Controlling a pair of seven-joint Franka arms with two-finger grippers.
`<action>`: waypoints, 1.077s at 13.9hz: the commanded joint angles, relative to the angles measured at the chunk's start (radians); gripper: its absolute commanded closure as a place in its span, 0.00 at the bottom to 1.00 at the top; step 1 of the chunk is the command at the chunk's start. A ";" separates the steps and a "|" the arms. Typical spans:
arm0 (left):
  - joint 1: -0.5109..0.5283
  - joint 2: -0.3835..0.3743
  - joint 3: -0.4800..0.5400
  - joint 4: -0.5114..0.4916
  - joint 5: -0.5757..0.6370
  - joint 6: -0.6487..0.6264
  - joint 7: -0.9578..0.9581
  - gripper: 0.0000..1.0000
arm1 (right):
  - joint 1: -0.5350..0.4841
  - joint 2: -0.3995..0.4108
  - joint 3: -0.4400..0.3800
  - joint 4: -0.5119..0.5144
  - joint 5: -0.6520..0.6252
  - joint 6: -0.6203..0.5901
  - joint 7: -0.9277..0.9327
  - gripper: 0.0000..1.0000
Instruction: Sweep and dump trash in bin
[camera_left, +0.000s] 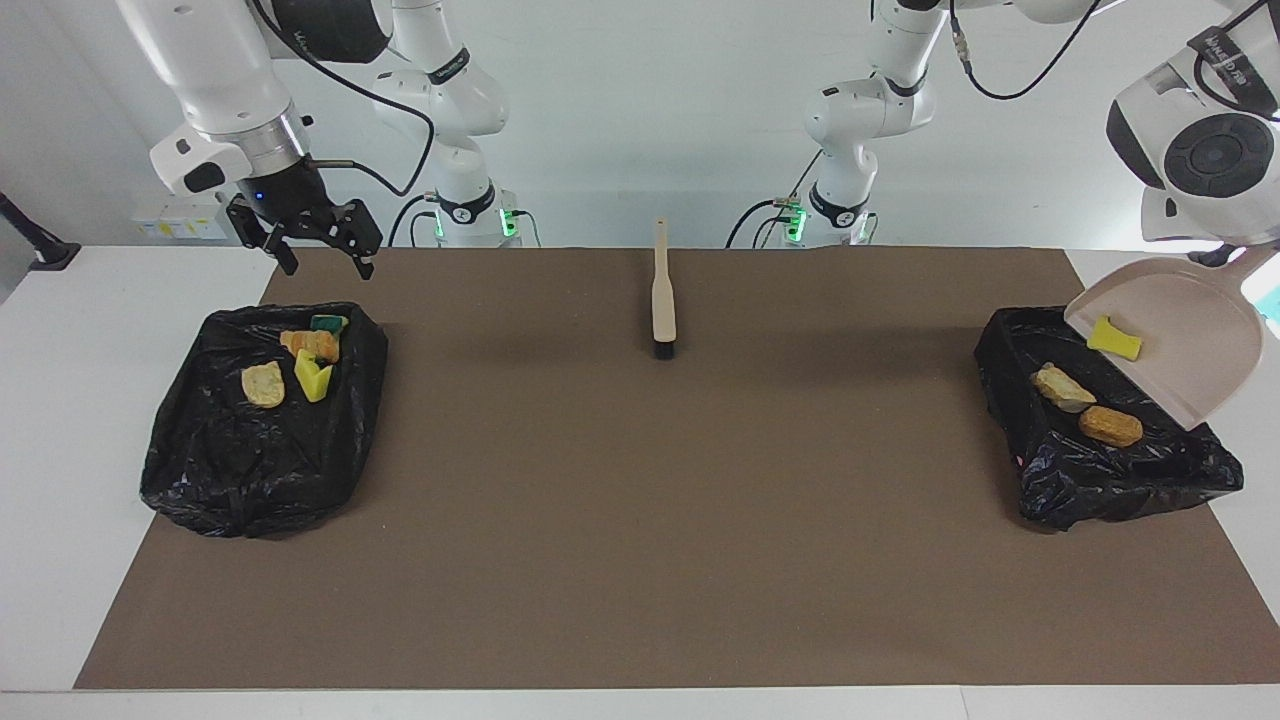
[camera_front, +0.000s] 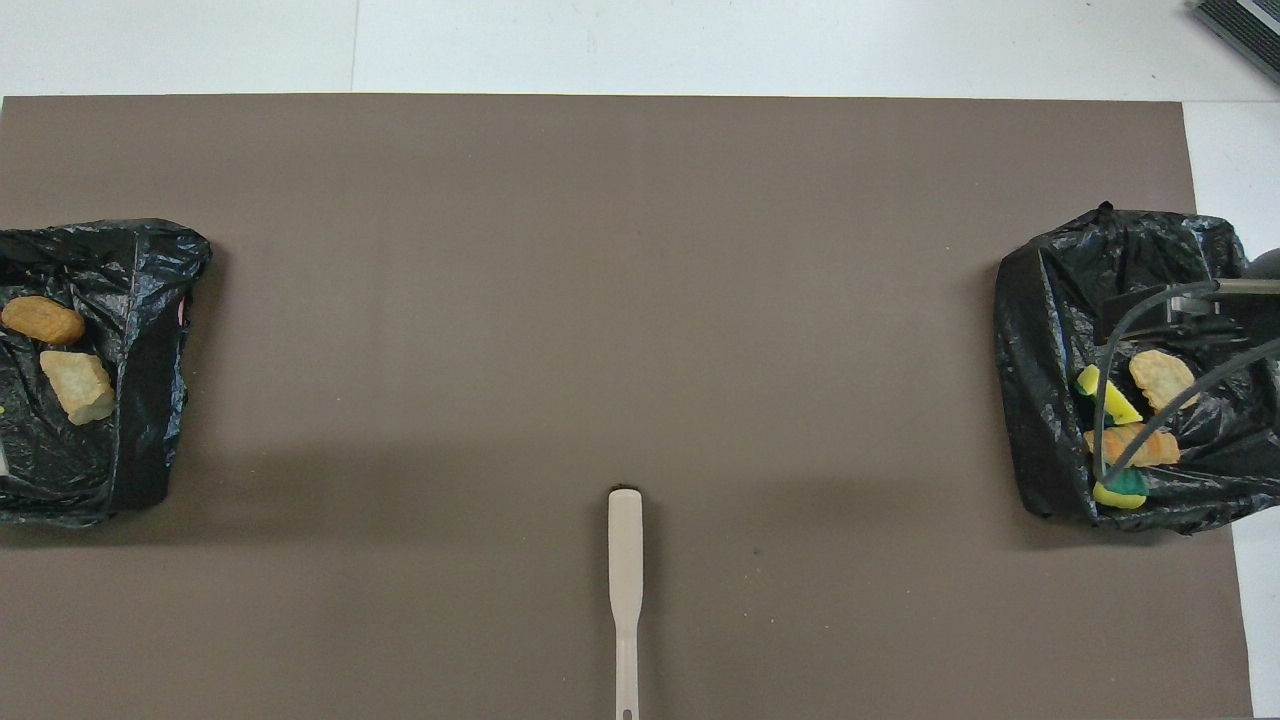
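My arms are glossy white, built of rounded, bulging segments with black bands at the joints. One band near my left wrist carries white lettering that I cannot read. Big round black discs cap the sides of my elbow joints. Thin black cables loop loose along both arms and run down to my two bases, where small green lights glow. My right wrist ends in a silver metal ring with a grey-white block beside it. Below that sits my right hand (camera_left: 318, 258), black and angular, with two dark fingers on splayed links and a tiny blue light on its body. My left hand is mostly hidden.
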 joint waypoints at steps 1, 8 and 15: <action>-0.049 0.013 0.013 -0.010 0.024 -0.057 -0.099 1.00 | -0.010 -0.025 0.002 -0.029 0.025 0.006 0.008 0.00; -0.055 0.012 0.013 0.016 0.007 -0.215 -0.338 1.00 | -0.004 -0.024 0.002 -0.029 0.027 0.009 0.032 0.00; -0.052 -0.008 0.027 0.165 -0.167 -0.282 -0.176 1.00 | -0.001 -0.021 0.003 -0.024 0.024 0.006 0.018 0.00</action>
